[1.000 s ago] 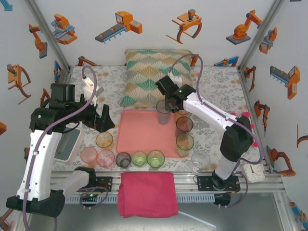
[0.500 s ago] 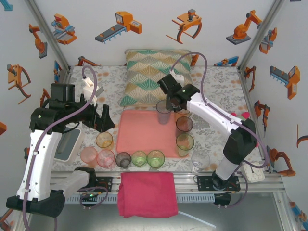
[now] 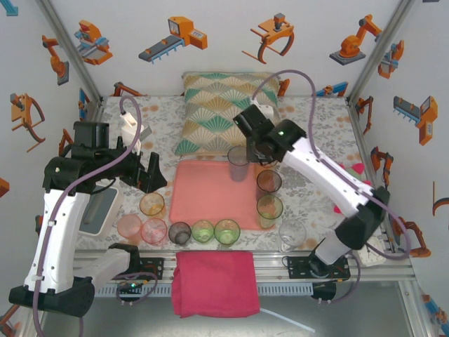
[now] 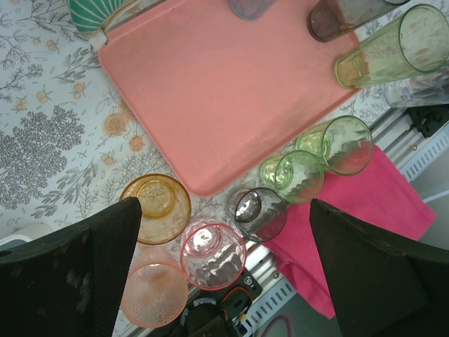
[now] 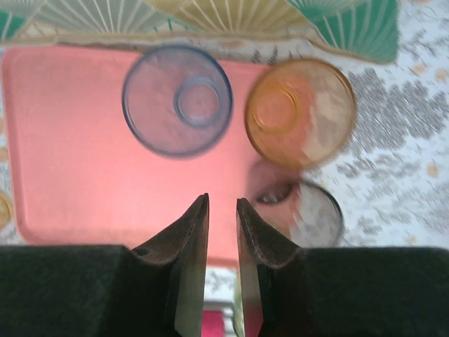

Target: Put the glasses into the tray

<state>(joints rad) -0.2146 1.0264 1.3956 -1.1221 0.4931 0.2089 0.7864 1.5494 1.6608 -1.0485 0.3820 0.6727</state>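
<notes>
left end effector (image 4: pixel 224 203): jaws wide, holding nothing; hovers over the tumblers at the tray's near left corner
right end effector (image 5: pixel 223 200): narrow gap, empty; above the tray's right side
tray (image 3: pixel 203 196): flat on the surface
blue glass (image 5: pixel 177 100): upright in the tray, far right corner
amber glass (image 5: pixel 300 112): just beside it
smoky grey glass (image 3: pixel 179 232): on the surface, in the near row

White walls (image 3: pixel 224 70) with orange robot stickers (image 3: pixel 175 38), floral-patterned table (image 3: pixel 323 126), aluminium corner rails (image 3: pixel 381 49)
</notes>
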